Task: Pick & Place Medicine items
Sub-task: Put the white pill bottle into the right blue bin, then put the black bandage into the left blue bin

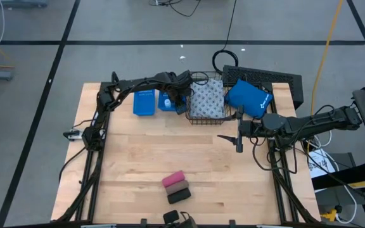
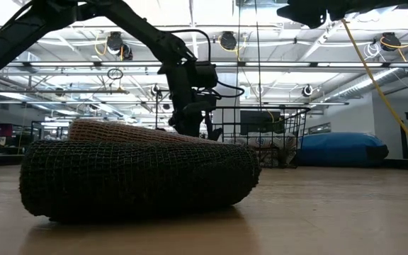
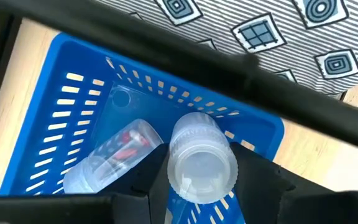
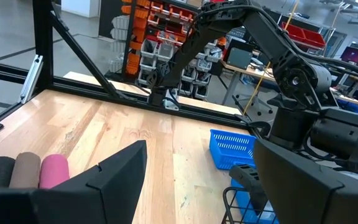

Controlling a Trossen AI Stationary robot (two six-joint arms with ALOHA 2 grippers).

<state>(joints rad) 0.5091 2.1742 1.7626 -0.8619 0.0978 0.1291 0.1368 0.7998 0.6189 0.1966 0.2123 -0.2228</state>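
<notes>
My left gripper (image 1: 177, 96) is at the table's far side, over a small blue perforated tray (image 3: 73, 106), shut on a white round bottle (image 3: 201, 163). A second bottle (image 3: 114, 155) lies on its side in that tray. The grey-white patterned soft pack (image 1: 206, 98) lies in a wire basket (image 1: 198, 119) just right of the tray. A pink block (image 1: 173, 179), a brown one (image 1: 178, 187) and a dark one (image 1: 178, 196) lie side by side near the table's near edge. My right gripper (image 1: 238, 138) hangs open over the table's right half, touching nothing. My left gripper pinches the white bottle between its two fingers (image 3: 154, 180), one on each side of the round body (image 3: 178, 174). The fingers point down from above. The bottle stands over the blue tray's corner with one round end toward the camera. Whether its other end touches the tray cannot be told.
A second blue tray (image 1: 144, 102) lies left of the first. A bright blue padded pouch (image 1: 249, 98) and a dark keyboard-like case (image 1: 277, 79) lie at the far right. Bare wood (image 1: 157, 145) spans the table's middle. In the low view the blocks (image 2: 140, 177) fill the foreground.
</notes>
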